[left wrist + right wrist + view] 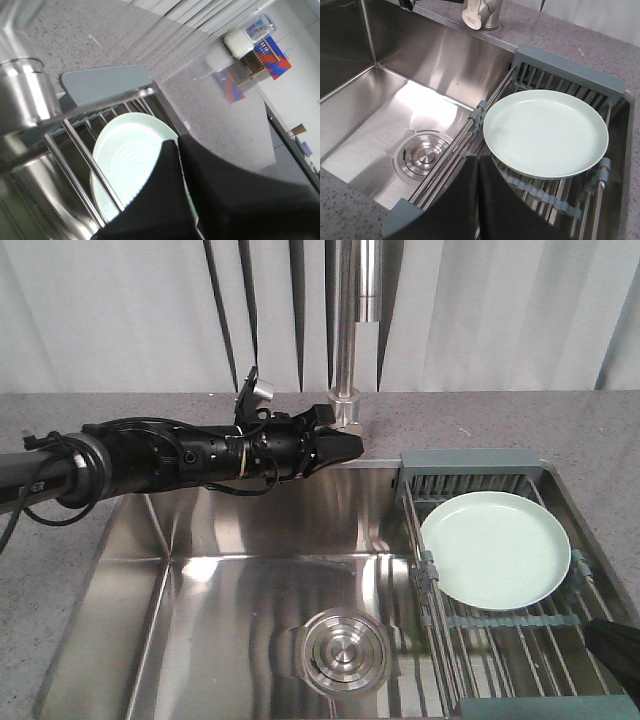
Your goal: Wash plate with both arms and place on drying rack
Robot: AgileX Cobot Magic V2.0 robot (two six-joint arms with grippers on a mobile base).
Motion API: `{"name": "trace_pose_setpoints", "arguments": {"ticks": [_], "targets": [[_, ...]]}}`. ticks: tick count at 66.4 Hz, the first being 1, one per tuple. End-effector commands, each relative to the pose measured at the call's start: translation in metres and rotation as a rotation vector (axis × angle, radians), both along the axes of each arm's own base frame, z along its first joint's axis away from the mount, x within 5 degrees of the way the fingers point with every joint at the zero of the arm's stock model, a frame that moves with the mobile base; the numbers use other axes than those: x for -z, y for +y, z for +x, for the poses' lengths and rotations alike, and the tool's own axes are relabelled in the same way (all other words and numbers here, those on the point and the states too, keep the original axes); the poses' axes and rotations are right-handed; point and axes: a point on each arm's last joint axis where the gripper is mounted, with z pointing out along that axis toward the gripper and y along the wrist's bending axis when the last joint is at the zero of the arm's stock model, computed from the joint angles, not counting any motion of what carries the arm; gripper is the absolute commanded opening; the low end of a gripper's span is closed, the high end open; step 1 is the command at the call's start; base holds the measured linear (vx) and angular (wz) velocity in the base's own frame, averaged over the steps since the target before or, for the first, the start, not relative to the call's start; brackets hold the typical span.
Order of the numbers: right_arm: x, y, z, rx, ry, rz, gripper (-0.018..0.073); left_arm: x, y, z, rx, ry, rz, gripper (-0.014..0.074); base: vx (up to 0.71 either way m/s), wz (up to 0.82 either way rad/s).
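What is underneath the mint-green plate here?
The round pale mint-green plate lies flat on the steel-wire drying rack with grey-green end bars. Wires and a slotted crossbar show around its edge; the wires directly below, and the stainless sink basin beneath them, are covered.

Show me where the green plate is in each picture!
Front view: the plate lies flat on the drying rack, right of middle.
Left wrist view: the plate is low in the middle, behind rack wires, partly hidden by the black jaws.
Right wrist view: the plate sits right of middle, on the rack.
Shared landmark: the rack's grey end bar, just beyond the plate in all three.
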Motion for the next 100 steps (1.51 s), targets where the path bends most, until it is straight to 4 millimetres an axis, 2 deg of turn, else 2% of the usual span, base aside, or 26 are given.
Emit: {"name": "trace_pose_setpoints", "arguments": {"ticks": [1, 16, 46, 61, 75, 88, 100], "targets": [[-0.012, -0.001, 0.003, 0.032, -0.069, 0.027, -0.0007, -0.034, -0.006, 0.003, -0.014, -0.027, -0.131, -0.0006, 0.0, 0.0], [-0.012, -0.001, 0.003, 0.032, -0.069, 0.027, -0.0007, -0.02, -0.009, 0.013, -0.041, 0.012, -0.162, -0.0006, 0.0, 0.0], [-0.012, -0.001, 0.003, 0.032, -0.069, 0.027, -0.0007, -0.021, -0.003, 0.021, -0.147, 0.052, -0.21, -0.0006, 0.0, 0.0], [-0.012, -0.001, 0.003, 0.032, -0.069, 0.027, -0.0007, -0.04, -0.005, 0.029, -0.165, -0.004, -0.218, -0.0006, 0.0, 0.0], [-0.012, -0.001, 0.003, 0.032, -0.068, 0.028, -0.0007, -0.049, -0.004, 0.035, -0.197, -0.029, -0.212, -0.0006, 0.0, 0.0], [-0.012, -0.001, 0.003, 0.032, -0.068, 0.028, -0.0007, -0.051, -0.009, 0.027, -0.089, -0.069, -0.205, -0.0006, 0.0, 0.0], [-0.012, -0.001, 0.003, 0.032, -0.068, 0.028, -0.0007, -0.071, -0.011, 0.013, 0.019, -0.131, -0.226, -0.0006, 0.0, 0.0]]}}
